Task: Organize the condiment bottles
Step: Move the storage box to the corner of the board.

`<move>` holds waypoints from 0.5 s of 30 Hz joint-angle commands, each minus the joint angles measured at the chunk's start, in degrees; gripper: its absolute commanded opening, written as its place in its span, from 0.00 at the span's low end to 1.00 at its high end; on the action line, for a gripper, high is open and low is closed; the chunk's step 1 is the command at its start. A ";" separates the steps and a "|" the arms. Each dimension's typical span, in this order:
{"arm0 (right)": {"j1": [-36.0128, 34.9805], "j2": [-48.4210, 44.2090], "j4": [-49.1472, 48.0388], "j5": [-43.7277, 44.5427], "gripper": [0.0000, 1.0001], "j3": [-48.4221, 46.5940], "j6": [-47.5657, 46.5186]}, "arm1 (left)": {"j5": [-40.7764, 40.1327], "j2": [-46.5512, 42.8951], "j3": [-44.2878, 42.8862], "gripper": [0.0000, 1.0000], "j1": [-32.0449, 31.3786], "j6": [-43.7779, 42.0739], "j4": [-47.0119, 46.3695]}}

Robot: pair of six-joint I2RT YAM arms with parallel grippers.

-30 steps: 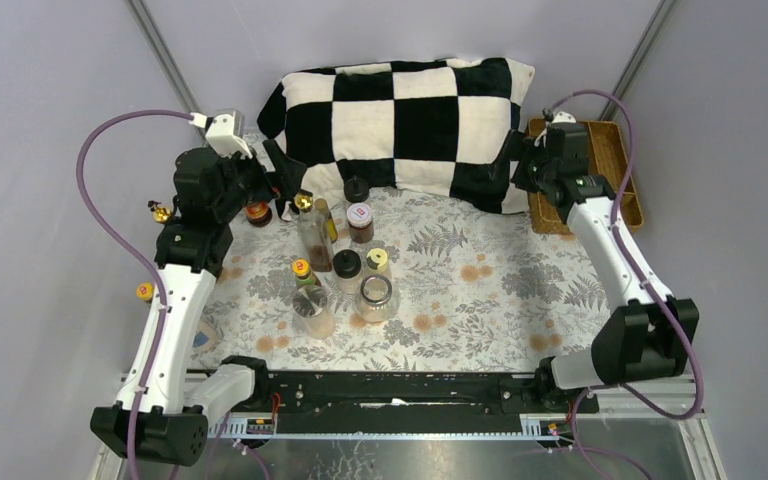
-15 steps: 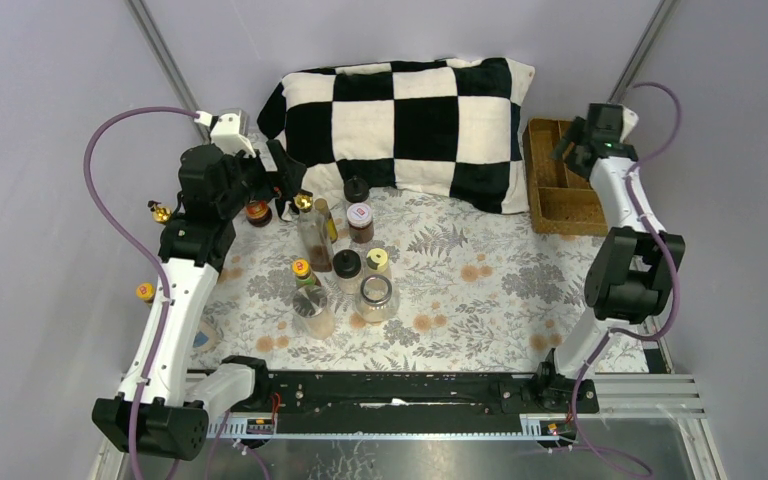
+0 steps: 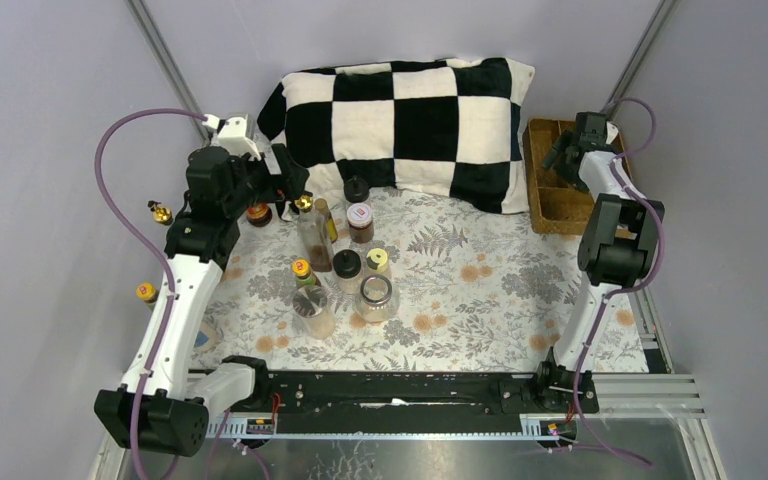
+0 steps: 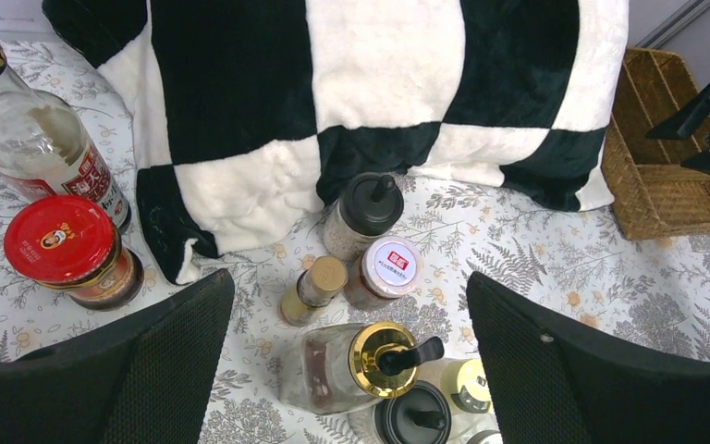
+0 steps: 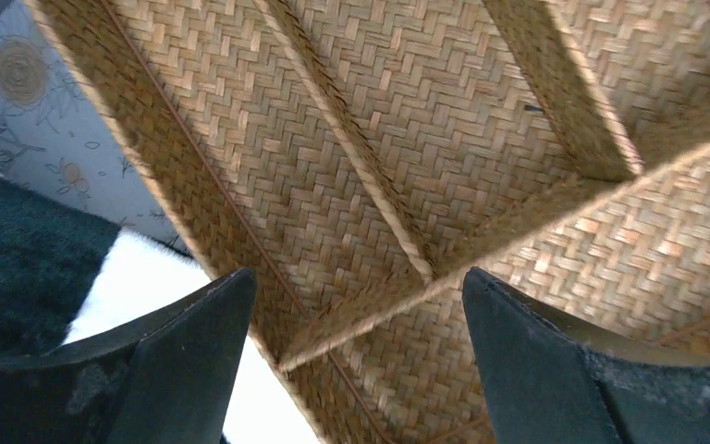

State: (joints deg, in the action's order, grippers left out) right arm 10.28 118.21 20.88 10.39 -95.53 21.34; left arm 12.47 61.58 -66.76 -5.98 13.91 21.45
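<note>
Several condiment bottles [image 3: 345, 262] stand bunched on the floral cloth left of centre. My left gripper [image 3: 288, 184] hangs open just above the bunch's back left. In the left wrist view a gold-topped bottle [image 4: 384, 350] with a black spout sits between and below the left gripper [image 4: 348, 277] fingers, not touched. A red-lidded jar [image 4: 60, 242] and a tall clear bottle [image 4: 30, 129] stand to its left. My right gripper [image 3: 563, 156] hovers open over the wicker tray [image 3: 550, 208], holding nothing. Only woven compartments [image 5: 407, 139] show between the right gripper [image 5: 361, 277] fingers.
A black-and-white checkered pillow [image 3: 400, 118] lies at the back, touching the tray's left side. Two gold-capped bottles [image 3: 161, 213] stand off the cloth's left edge. Grey walls close in the left, back and right.
My right arm has folded back and its gripper has swung from the tray's left edge to above the compartments, jaws slightly narrower. The left gripper has edged right.
</note>
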 commanded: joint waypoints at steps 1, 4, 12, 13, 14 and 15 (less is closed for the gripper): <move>0.34 4.64 -1.18 -2.95 0.90 -5.08 0.41 | -0.03 0.74 0.93 0.99 -0.26 -1.64 -2.10; 0.67 9.92 -0.25 -4.28 0.89 -10.16 0.32 | -0.29 0.58 1.11 0.99 -0.26 -1.85 -1.93; 1.04 21.24 5.82 -3.10 0.85 -23.72 -2.09 | -1.48 -0.29 1.44 0.99 -0.35 -2.58 -1.22; 1.05 20.55 4.70 -3.77 0.81 -22.39 -2.28 | -1.44 -0.24 1.58 0.99 -0.35 -2.50 -1.31; 1.05 19.47 3.42 -3.90 0.76 -20.76 -2.32 | -1.31 -0.05 1.69 0.99 -0.33 -2.49 -1.39; 1.05 18.95 2.51 -3.64 0.70 -19.66 -2.31 | -1.15 0.20 1.64 0.99 -0.35 -2.41 -1.41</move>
State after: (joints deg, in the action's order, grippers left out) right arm 10.79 136.79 33.82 8.40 -116.66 22.87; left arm 11.97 62.17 -65.93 -6.02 12.80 21.43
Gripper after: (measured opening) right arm 0.824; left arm 0.990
